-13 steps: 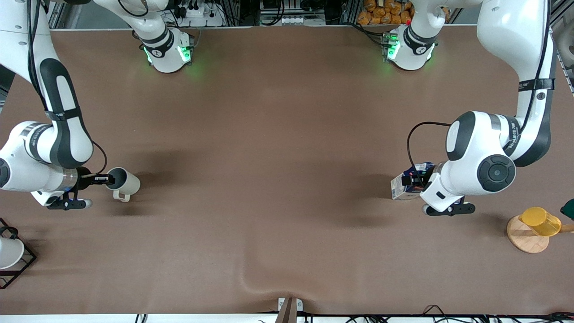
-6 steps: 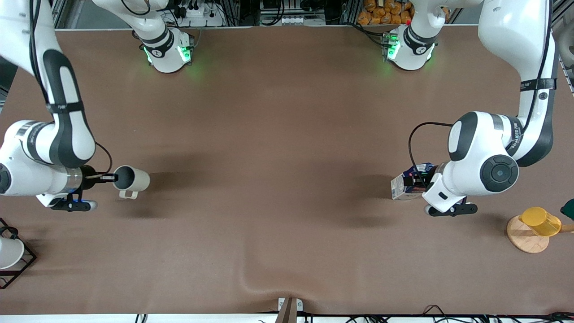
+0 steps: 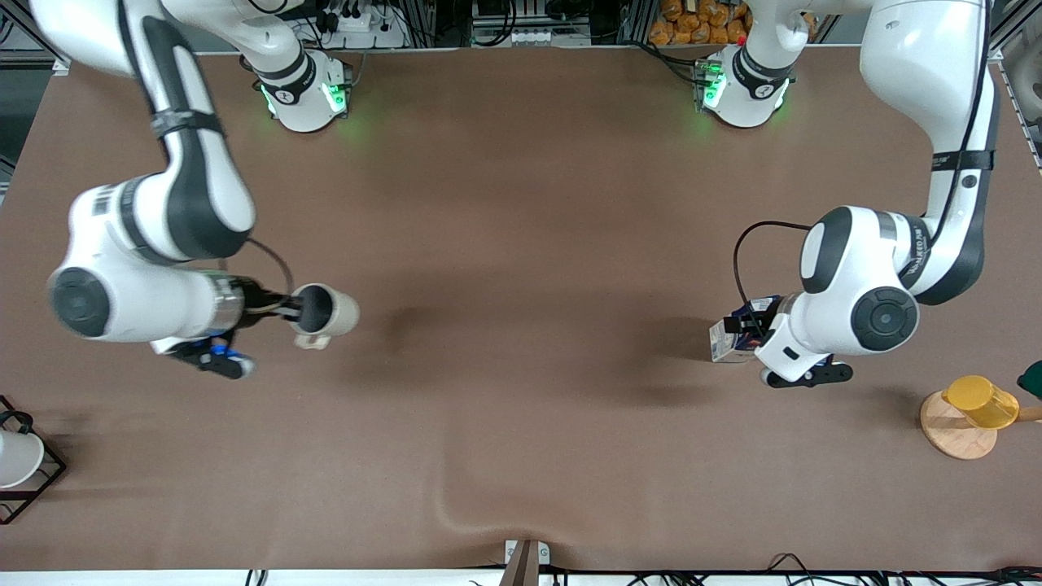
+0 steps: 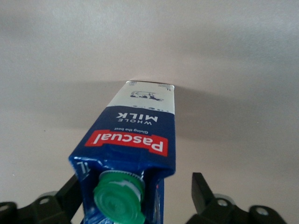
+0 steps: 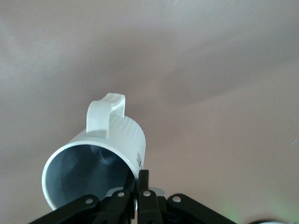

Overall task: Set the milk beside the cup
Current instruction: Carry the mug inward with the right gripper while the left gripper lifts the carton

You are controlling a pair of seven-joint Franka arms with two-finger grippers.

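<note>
The milk [image 3: 727, 340], a dark blue carton with a green cap, is at the left arm's end of the table. My left gripper [image 3: 753, 327] is open around its top. In the left wrist view the milk [image 4: 135, 135] sits between the fingers [image 4: 202, 189]: one is against its side, the other stands clear. My right gripper [image 3: 293, 310] is shut on the rim of the beige cup [image 3: 334, 313]. It holds the cup roughly upright above the table toward the right arm's end. The right wrist view shows the cup [image 5: 117, 140] pinched at the rim by the gripper [image 5: 140, 179].
A yellow cup [image 3: 981, 401] on a wooden disc [image 3: 948, 431] stands near the table's edge at the left arm's end. A white cup in a black wire rack [image 3: 18, 460] is at the right arm's end. The cloth has a wrinkle [image 3: 480, 509] near the front edge.
My right arm has carried the cup toward the table's middle, away from the wire rack. My left gripper has shifted slightly at the milk, which stays in place.
</note>
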